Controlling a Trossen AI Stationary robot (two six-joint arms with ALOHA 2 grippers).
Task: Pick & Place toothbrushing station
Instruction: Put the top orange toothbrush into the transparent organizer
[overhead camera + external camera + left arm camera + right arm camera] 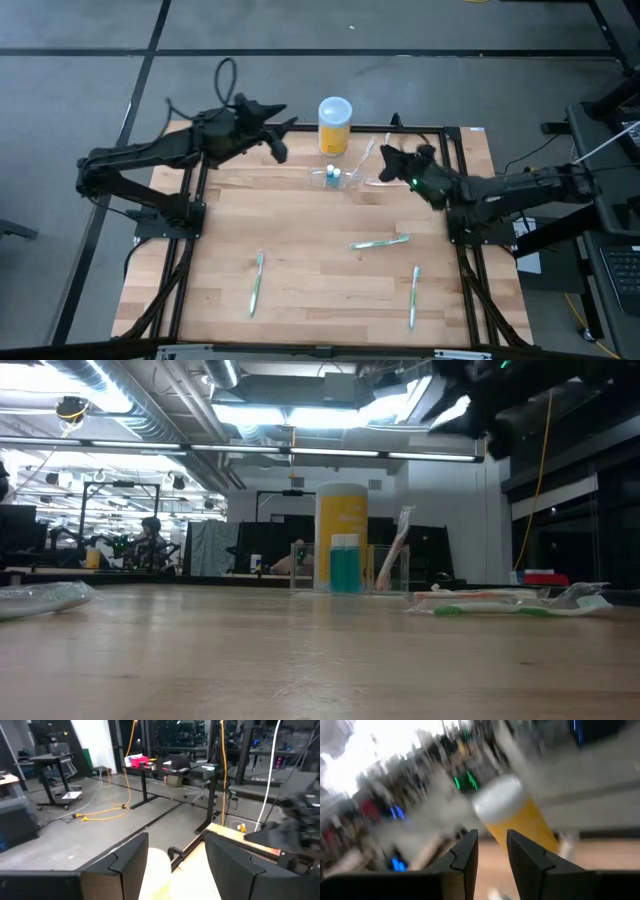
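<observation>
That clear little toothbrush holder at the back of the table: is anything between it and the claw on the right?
Yes, a wrapped toothbrush is. The right gripper hangs open just beside the clear holder, with that toothbrush on the wood between them. The yellow container stands behind the holder, and three other wrapped toothbrushes lie nearer the front, off that path.

The wooden table (300, 230) has several toothbrushes on it, and a yellow container (334, 126) with a white lid stands at the far edge. Just in front sits the clear toothbrushing station (345, 177). The left gripper (281, 137) is beside the container, and the right gripper (391, 160) is by the station.
</observation>
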